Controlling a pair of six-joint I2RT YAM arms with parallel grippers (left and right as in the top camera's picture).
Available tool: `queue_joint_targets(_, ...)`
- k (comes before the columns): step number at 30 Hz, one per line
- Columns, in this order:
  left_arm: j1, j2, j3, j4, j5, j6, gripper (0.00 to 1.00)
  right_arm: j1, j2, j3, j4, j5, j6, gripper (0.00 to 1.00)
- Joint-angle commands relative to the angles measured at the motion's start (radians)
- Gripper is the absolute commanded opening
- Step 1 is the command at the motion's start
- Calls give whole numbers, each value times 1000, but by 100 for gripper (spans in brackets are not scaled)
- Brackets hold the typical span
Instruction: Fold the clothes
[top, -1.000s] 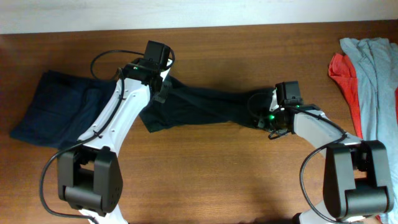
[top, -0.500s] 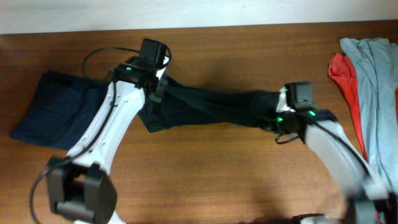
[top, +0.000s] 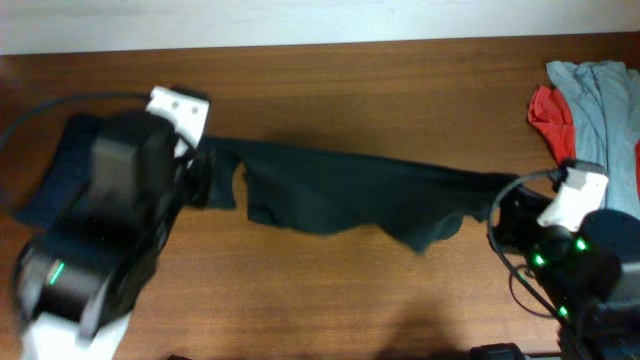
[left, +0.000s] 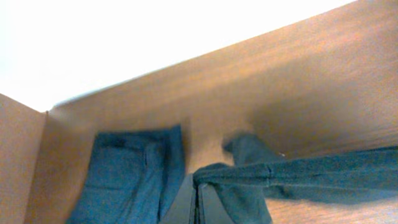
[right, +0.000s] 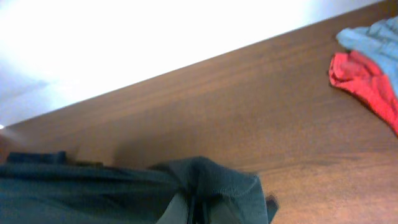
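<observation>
stretching across the middle of the brown table (top: 350, 90) is the black t-shirt (top: 340, 190). it is pulled long like a band, from the left side to the right side. its top edge runs almost straight. its bottom edge hangs in soft wavy bumps.

the left gripper (left: 198, 202) is pinched tight on the left end of the shirt. in the left wrist view its two fingers are pressed together with a fold of the dark cloth caught between them. near this end the shirt looks lifted off the wood, and a dark shadow lies under it.

the right gripper (right: 194, 210) is pinched tight on the right end. a bunch of the cloth puffs up over its fingers.

the left arm (top: 90, 260) looks big and blurry from above. it hides part of a dark blue cloth (left: 134, 174) that lies flat on the table at the left. the blue cloth is just beside the left end of the shirt, and i cannot tell if they touch. the right arm (top: 590, 270) is at the bottom right corner.

a grey cloth (top: 600, 110) and a red cloth (top: 550, 115) lie together at the far right edge of the table. they touch each other and are well apart from the shirt.
</observation>
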Motion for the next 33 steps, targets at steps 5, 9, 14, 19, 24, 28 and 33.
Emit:
queue_joint_targets(5, -68, -193, 159, -65, -17, -9, 1, 3, -13, 209, -131, 57, 10, 4)
queue_joint_targets(9, -67, -188, 196, -89, -18, 4, 1, 3, -13, 251, -159, 57, 10, 4)
queue_joint_targets(14, -67, -79, 196, -85, -100, 10, 1, 3, 58, 249, -194, 57, 9, 4)
queue_joint_targets(19, -67, 88, 196, -87, -182, 10, 1, 3, 204, 249, -219, 56, 9, 4)
queue_joint_targets(24, -68, 220, 196, -84, -166, 14, 0, 3, 327, 249, -220, 57, 8, 4)
queue_joint_targets(28, -67, 304, 196, -82, -167, 33, 1, 3, 439, 249, -207, 49, -3, 4)
queue_joint_targets(33, -68, 303, 196, -88, -167, 33, 1, 4, 452, 249, -198, 42, -22, 4)
